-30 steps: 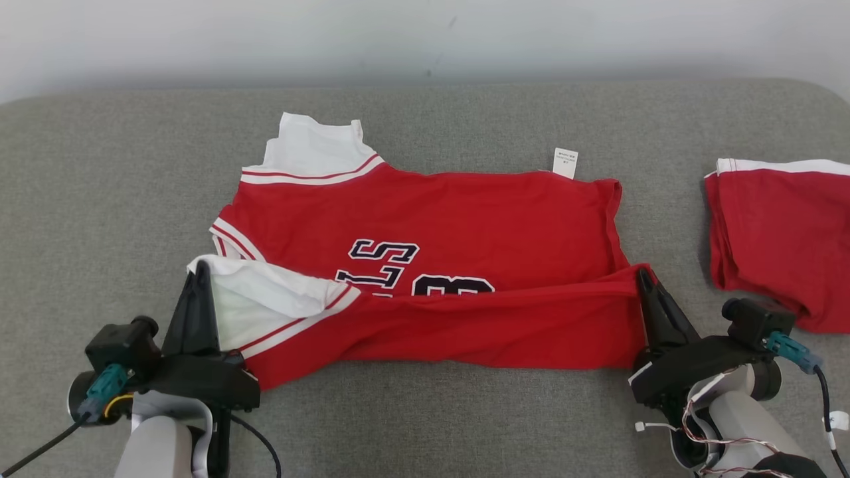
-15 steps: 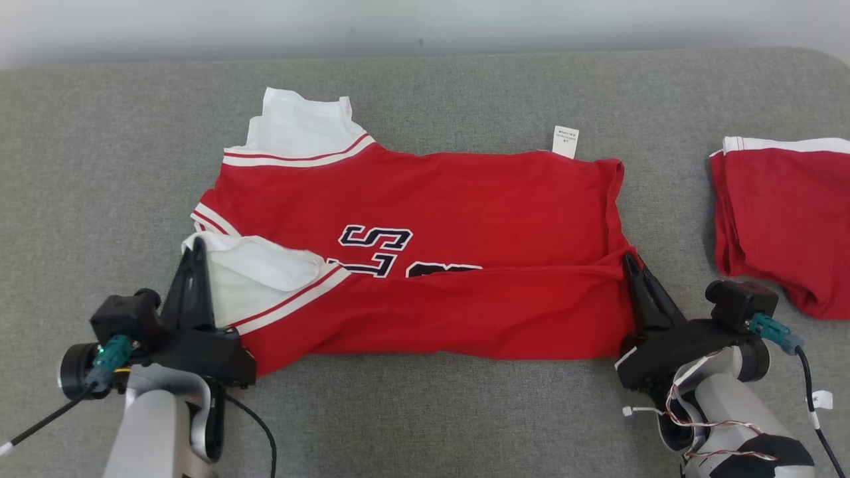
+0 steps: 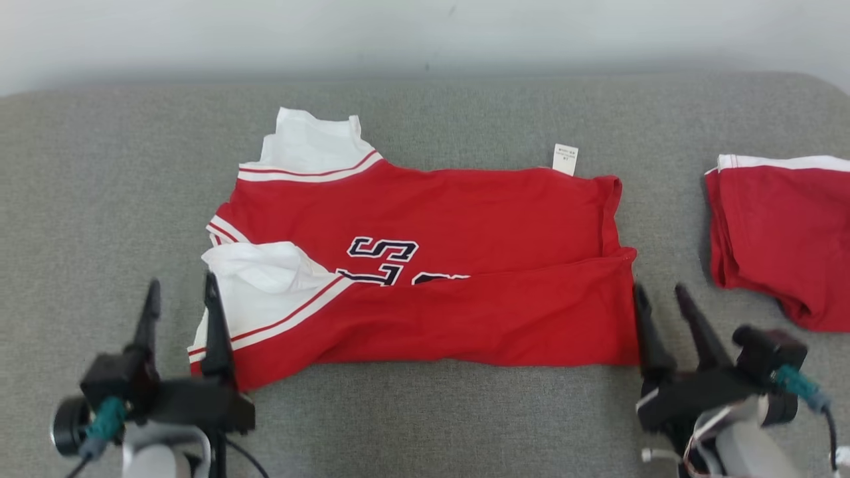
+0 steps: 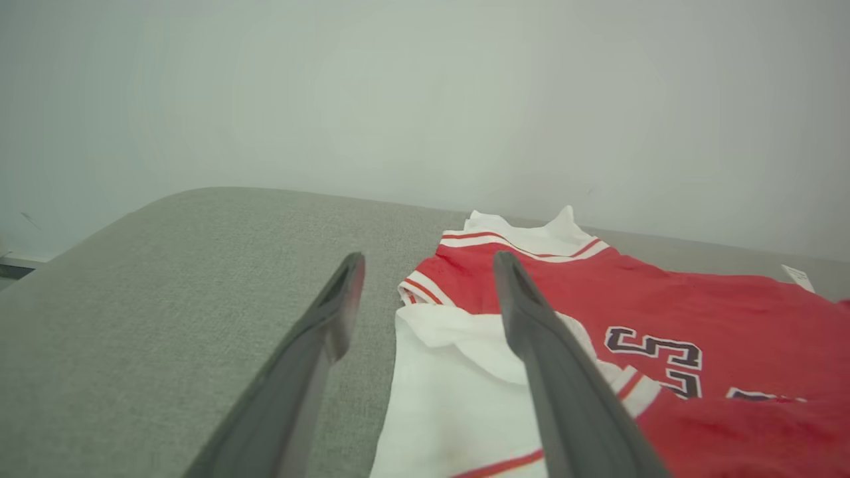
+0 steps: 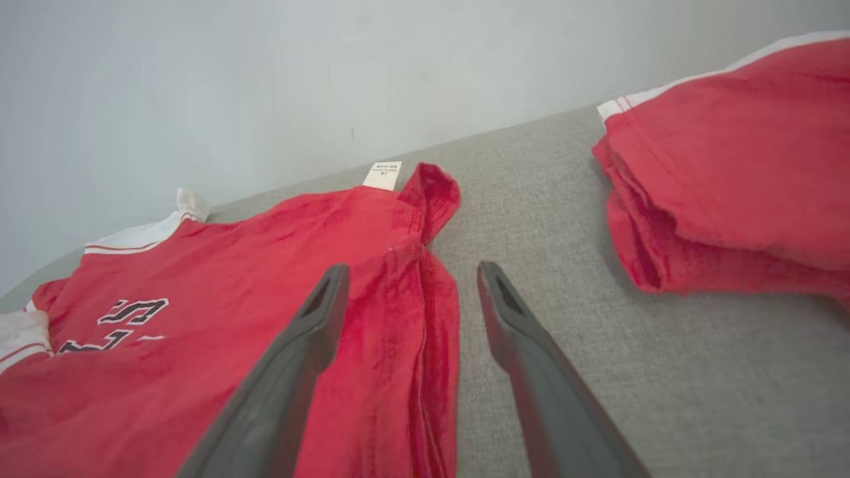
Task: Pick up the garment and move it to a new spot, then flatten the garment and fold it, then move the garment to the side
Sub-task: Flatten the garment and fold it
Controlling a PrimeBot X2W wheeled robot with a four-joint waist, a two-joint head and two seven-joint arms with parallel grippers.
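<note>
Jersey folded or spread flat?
Partly folded: the jersey has its near strip doubled over the body, covering part of the lettering.

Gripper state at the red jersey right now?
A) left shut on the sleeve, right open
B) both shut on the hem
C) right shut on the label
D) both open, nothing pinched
D: the left gripper and the right gripper each show two spread fingers. The red jersey lies on the grey surface, with no cloth pinched in either pair.
</note>
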